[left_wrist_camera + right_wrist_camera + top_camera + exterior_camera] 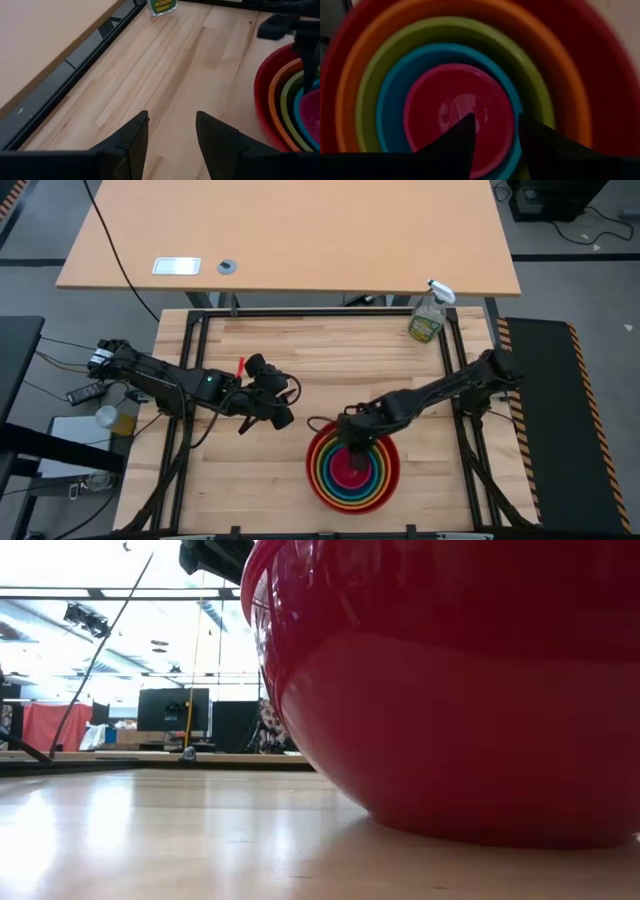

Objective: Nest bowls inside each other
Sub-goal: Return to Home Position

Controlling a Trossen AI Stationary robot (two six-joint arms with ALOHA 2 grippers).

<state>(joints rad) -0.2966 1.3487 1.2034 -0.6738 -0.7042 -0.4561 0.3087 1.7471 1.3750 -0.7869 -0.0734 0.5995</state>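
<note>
Five bowls sit nested near the table's near edge, right of centre. From outside in they are red [318, 480], orange [350, 100], lime green [370, 85], blue [387, 115] and magenta-pink [455, 100]. In the low view the red bowl [450, 690] rests on its rounded bottom on the wood. My right gripper [495, 120] hangs open just above the pink bowl, fingers pointing steeply down, holding nothing. My left gripper [172, 122] hovers open over bare wood to the left of the stack [295, 110], with nothing between its fingers.
A clear spray bottle [430, 315] with greenish liquid stands at the table's far right corner. A dark metal frame rail [75, 60] runs along the table's far side. Bare wood [260, 480] lies left of the bowls.
</note>
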